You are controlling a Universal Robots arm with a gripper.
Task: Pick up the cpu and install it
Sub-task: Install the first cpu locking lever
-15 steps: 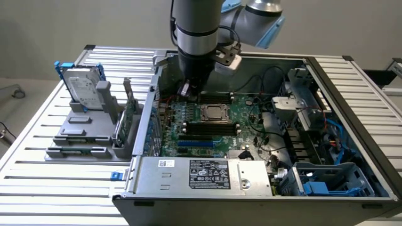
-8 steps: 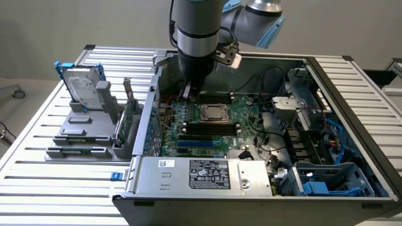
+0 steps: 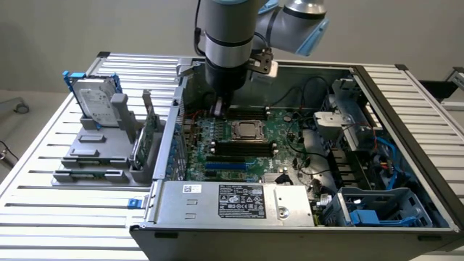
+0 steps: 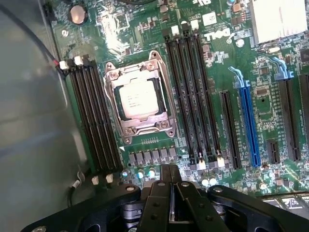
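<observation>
— Looking into the open case, where's the cpu (image 4: 138,99) now?

— Seated in the socket (image 4: 137,98) at the middle of the motherboard (image 3: 246,144), memory slots on either side of it. The gripper (image 4: 171,180) hangs above the board beside the socket, jaws pressed together, holding nothing.

— What could go wrong from here?

— I'd guess the chip may not be lying flat. Any press on it while tilted could bend the socket's pins. Those closed fingertips are also close to the board's small capacitors; a low sideways move could clip them.

— Count for me?

— One cpu, one socket, one gripper. One hard drive (image 3: 96,98) stands in the rack outside the case, well away from the socket.
</observation>
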